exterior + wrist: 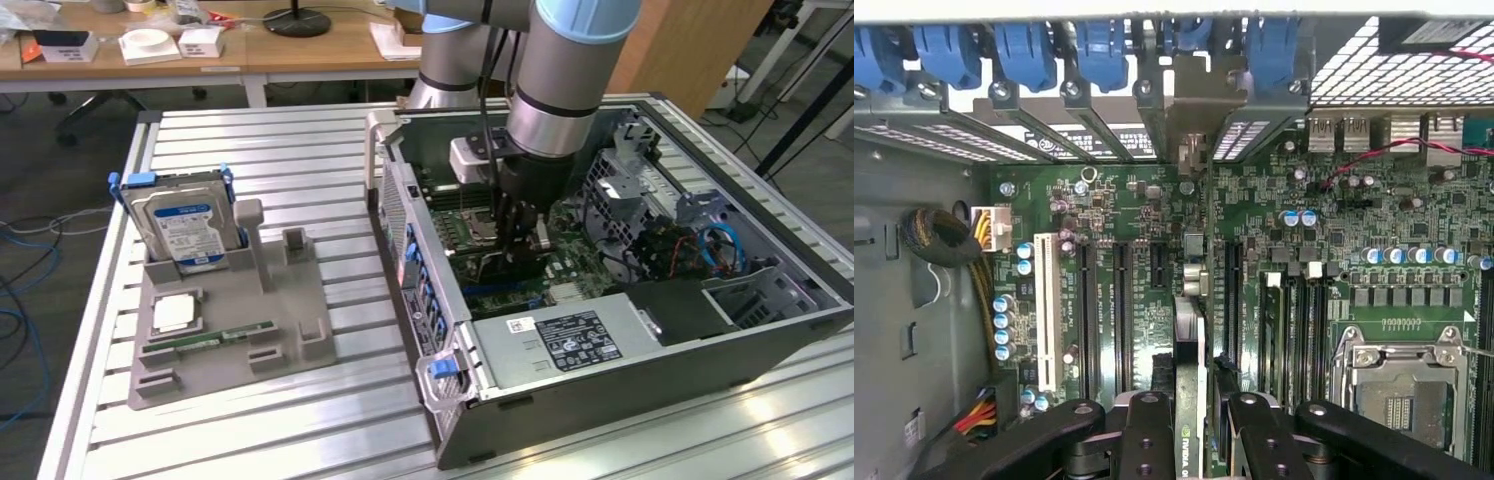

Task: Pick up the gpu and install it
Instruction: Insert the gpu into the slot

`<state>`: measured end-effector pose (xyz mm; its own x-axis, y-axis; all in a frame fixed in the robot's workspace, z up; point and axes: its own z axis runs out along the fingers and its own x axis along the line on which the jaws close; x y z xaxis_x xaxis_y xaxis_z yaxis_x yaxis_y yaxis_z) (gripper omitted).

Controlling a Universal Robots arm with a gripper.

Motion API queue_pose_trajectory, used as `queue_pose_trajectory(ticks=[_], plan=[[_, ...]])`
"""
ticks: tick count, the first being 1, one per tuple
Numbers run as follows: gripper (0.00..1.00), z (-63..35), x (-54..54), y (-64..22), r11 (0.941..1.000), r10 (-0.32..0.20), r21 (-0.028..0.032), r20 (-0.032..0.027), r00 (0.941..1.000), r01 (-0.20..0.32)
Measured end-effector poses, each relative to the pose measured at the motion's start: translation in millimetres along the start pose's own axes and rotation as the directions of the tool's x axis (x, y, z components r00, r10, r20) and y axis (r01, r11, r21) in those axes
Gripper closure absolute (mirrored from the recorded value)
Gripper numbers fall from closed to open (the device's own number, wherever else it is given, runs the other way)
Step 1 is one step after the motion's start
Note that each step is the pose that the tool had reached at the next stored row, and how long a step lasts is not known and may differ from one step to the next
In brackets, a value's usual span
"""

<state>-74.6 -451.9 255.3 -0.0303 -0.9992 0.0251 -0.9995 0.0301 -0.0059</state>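
The gpu (pixel 1189 330) appears edge-on in the wrist view, a thin card whose metal end bracket (pixel 1194 110) reaches the case's rear slot openings. It stands upright over the green motherboard (pixel 1114 210), in line with the long dark slots. My gripper (pixel 1192 440) is shut on it, with black fingers (pixel 1146 440) pressed against both faces. In the exterior view the gripper (pixel 514 240) hangs straight down inside the open computer case (pixel 627 390), low over the motherboard (pixel 534 280), with the gpu (pixel 497 262) dark beneath it.
To the exterior view's left, a grey holder (pixel 287 320) carries a blue-labelled hard drive (pixel 187 220) and a green memory stick (pixel 214 337). Inside the case are a power supply (pixel 574 340), the CPU socket (pixel 1399 390), a white slot (pixel 1044 325) and blue latches (pixel 1024 50).
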Motion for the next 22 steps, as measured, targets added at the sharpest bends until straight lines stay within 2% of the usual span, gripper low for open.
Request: queue_pose_trajectory(ticks=[6, 12, 22], plan=[[0.74, 1.1, -0.9, 0.2, 1.0000, 0.000, 0.0010, -0.0004, 1.0000, 0.000], [0.74, 4.6, -1.2, 0.8, 1.0000, 0.000, 0.0055, -0.0003, 1.0000, 0.000], [0.74, 5.1, -1.3, 0.9, 1.0000, 0.000, 0.0058, 0.0000, 1.0000, 0.000]])
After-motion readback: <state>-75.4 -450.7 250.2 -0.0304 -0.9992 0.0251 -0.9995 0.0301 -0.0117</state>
